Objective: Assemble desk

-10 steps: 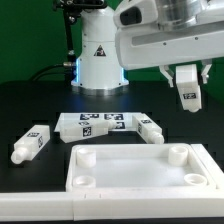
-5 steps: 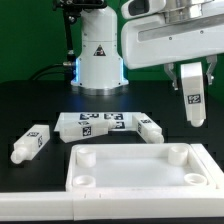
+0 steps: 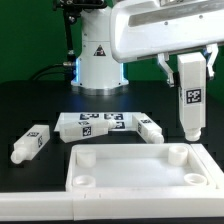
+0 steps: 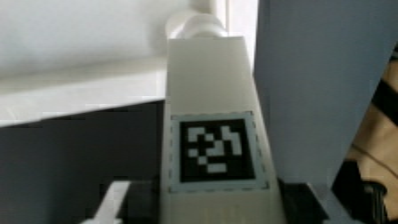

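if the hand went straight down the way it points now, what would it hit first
The hand grips an upright leg, whose lower end leads. It would likely meet the desk panel first, near its far corner hole on the exterior view's right; depth is unclear, so it may miss the rim.

The black table carried the rimmed desk panel at six o'clock in the exterior view. A leg lay at eight o'clock. The marker board sat mid-table, a second leg just beside its three o'clock end. The robot base stood at twelve.
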Controlling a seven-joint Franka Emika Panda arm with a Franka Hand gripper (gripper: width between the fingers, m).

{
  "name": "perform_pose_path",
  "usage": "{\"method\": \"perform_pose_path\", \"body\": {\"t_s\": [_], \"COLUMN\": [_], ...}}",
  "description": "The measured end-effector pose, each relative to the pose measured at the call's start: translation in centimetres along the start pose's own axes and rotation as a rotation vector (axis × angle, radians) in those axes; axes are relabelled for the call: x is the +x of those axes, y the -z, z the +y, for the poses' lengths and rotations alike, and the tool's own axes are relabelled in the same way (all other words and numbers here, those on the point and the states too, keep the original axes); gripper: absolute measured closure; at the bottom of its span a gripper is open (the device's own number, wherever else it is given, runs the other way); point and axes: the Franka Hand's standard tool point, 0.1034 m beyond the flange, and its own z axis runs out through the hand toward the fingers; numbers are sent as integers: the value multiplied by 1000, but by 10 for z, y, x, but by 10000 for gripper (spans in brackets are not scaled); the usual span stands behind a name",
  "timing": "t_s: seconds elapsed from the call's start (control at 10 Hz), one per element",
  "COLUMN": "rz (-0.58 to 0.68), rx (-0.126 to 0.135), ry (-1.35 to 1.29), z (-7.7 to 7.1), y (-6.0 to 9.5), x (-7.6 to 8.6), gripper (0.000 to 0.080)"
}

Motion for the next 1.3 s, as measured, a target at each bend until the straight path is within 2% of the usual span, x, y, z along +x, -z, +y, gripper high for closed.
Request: {"method": "perform_pose_path", "body": {"t_s": [0.2,0.3,0.4,0.7,0.9,1.3], "rz": [-26,-28,-19,-26,-29,-39], "rx": [-9,-10,-5,-5,-5,-5], "ry": [116,185,213,208,209,213], "z": [7,9,3,4,3,2], "y": [-9,-14,-17,-19,-30,-40], "x": [-3,12,20,16,7,-1], "gripper": [515,515,515,515,515,515]}}
